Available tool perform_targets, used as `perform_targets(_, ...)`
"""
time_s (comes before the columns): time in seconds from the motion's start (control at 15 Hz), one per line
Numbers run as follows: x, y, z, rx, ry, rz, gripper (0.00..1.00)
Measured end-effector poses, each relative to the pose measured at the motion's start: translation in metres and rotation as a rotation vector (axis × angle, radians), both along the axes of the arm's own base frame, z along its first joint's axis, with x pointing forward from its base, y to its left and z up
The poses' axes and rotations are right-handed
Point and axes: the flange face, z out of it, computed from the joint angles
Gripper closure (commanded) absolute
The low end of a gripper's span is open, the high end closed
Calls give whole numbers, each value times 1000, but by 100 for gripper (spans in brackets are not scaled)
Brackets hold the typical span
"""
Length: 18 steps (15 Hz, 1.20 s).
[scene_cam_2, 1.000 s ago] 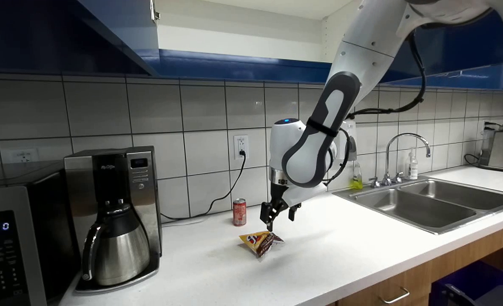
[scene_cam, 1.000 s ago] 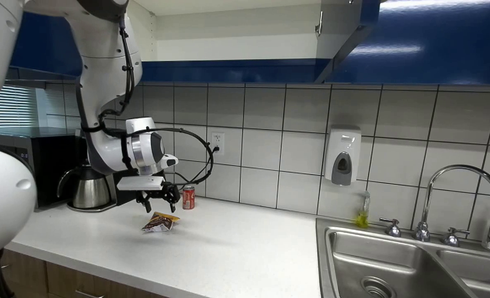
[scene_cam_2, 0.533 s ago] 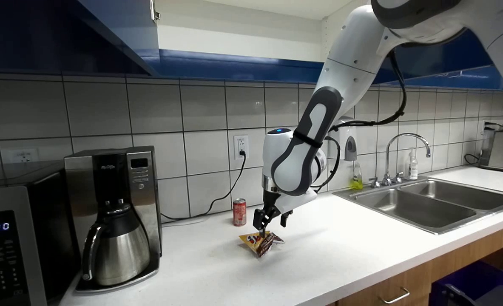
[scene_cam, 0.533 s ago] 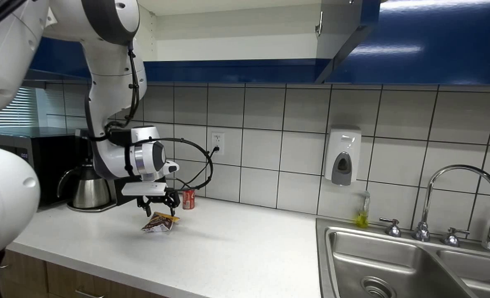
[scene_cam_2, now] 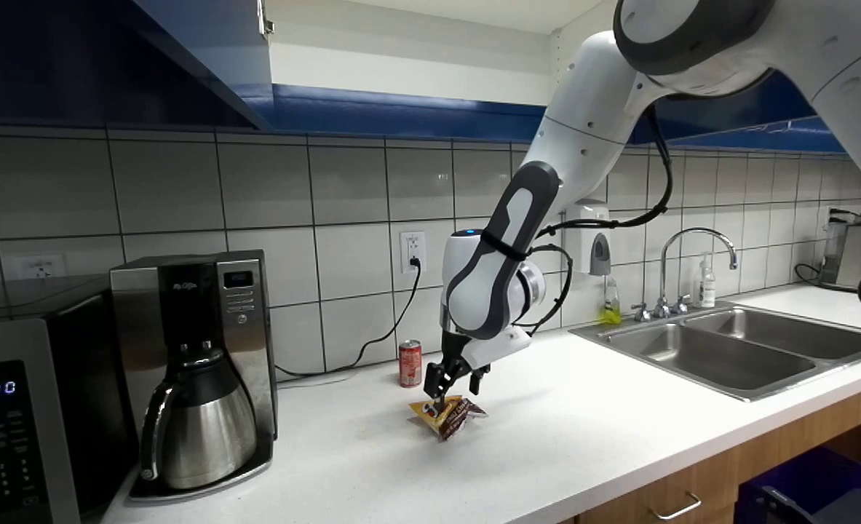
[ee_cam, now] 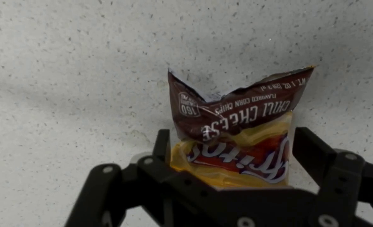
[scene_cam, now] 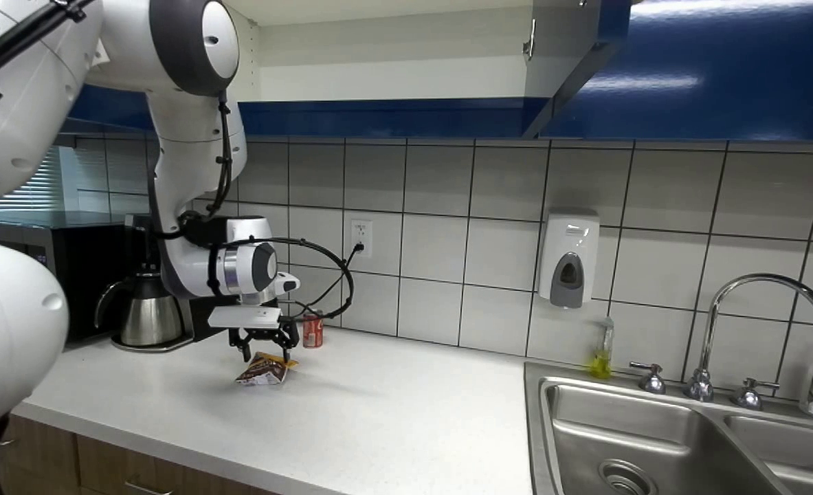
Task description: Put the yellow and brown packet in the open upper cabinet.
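The yellow and brown packet [scene_cam: 263, 372] lies crinkled on the white counter in both exterior views [scene_cam_2: 453, 421]. In the wrist view, the packet [ee_cam: 233, 157] shows its brown half beyond the fingers and its yellow half between them. My gripper [ee_cam: 231, 138] is open, one finger on each side of the packet, with small gaps to it. The gripper [scene_cam: 266, 356] points down low over the packet, also in an exterior view [scene_cam_2: 457, 402]. The open upper cabinet [scene_cam: 392, 82] is above the counter, its pale interior showing in both exterior views [scene_cam_2: 408, 69].
A small red can [scene_cam_2: 410, 364] stands by the wall behind the packet. A coffee maker [scene_cam_2: 197, 378] and a microwave [scene_cam_2: 30, 407] stand at one end. A sink [scene_cam: 626, 440] lies at the other. An open cabinet door [scene_cam: 571, 55] hangs beside the cabinet opening.
My gripper has moved down from above until its fingers are beside the packet. It stays open. The packet has not moved.
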Motion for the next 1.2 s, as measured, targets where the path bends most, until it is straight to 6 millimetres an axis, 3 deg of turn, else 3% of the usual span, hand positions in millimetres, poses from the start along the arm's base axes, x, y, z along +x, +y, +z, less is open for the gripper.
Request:
perform_targets(0.07, 1, 0, -3, 1, 13, -2, 3)
perform_targets(0.13, 1, 0, -5, 1, 25, -1, 26)
perform_targets(0.27, 2, 0, -7, 2, 46, -1, 31)
perform_targets(0.47, 4, 0, -10, -2, 65, -4, 57)
perform_targets(0.87, 6, 0, -11, -4, 71, -6, 98)
perform_targets(1.2, 11, 1, -7, -5, 68, -8, 100)
